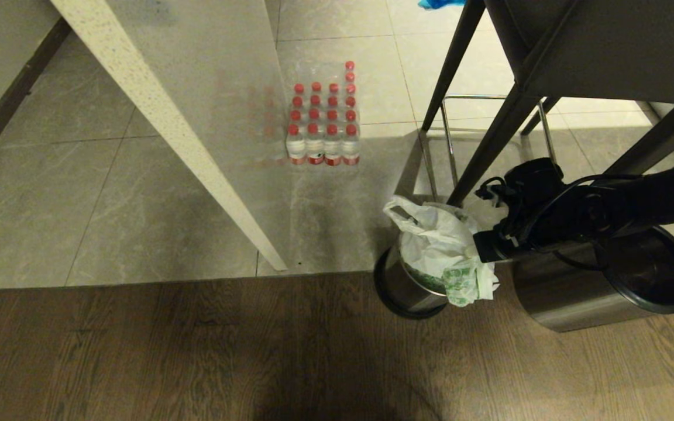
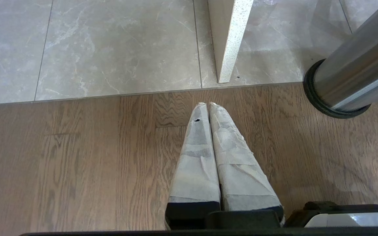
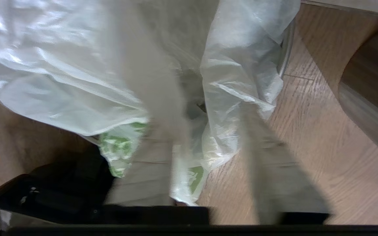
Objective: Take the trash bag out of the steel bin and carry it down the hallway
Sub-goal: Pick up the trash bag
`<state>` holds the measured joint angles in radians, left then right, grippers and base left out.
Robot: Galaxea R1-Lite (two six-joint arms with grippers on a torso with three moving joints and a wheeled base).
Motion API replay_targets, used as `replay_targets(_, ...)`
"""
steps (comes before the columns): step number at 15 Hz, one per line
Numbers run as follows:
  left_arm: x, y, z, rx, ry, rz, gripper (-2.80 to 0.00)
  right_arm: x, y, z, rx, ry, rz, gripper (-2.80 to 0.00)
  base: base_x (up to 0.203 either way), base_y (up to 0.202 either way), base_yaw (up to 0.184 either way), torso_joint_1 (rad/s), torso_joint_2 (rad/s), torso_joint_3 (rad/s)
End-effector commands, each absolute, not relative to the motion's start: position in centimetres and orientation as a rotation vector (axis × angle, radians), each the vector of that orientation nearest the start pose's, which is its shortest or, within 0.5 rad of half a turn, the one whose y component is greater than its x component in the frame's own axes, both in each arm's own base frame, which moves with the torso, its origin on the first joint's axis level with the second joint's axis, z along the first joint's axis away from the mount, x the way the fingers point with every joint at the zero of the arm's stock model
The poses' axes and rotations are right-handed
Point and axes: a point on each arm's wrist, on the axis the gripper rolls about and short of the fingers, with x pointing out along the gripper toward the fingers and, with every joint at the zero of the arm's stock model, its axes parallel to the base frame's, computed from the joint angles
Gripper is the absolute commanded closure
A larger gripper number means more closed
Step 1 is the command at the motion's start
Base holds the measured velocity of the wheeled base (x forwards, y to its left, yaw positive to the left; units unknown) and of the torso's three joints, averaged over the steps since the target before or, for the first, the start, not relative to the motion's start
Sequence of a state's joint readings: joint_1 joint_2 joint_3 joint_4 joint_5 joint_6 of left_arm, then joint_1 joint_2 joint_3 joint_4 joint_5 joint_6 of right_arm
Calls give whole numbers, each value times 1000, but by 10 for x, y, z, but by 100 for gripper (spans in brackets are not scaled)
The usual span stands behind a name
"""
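Note:
The steel bin (image 1: 400, 290) stands on the wood floor near the tile edge and also shows in the left wrist view (image 2: 349, 82). The trash bag (image 1: 439, 242), translucent white with green print, sits in it, bunched up above the rim and spilling over the right side. My right gripper (image 1: 482, 250) reaches in from the right, against that overhanging plastic. In the right wrist view its gripper (image 3: 212, 116) is open, its blurred fingers (image 3: 274, 170) apart, with folds of the bag (image 3: 228, 98) hanging between them. My left gripper (image 2: 208, 104) is shut and empty, pointing down over the wood floor.
A second, larger steel bin (image 1: 600, 295) stands just right of the first, under my right arm. Dark furniture legs (image 1: 489, 146) rise behind both bins. A cream wall end (image 1: 167, 117) juts out at left, and a pack of red-capped bottles (image 1: 323, 126) sits on the grey tiles.

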<state>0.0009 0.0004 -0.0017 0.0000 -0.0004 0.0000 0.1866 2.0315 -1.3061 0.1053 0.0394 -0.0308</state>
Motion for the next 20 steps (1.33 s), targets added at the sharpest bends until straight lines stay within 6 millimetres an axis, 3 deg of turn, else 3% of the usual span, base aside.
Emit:
replay_targets(1,-23,0,76,0,-2,1,0,376,72,132,-90,832,226,-280,0,0,0,0,0,0)
replay_targets(14,-23,0,76,0,-2,1,0,405,80,116,-125,770,254,-280,0,0,0,0,0,0)
replay_targets(20,-23,0,76,-1,-2,2,0,407,79,114,-182,760,276,-280,0,0,0,0,0,0)
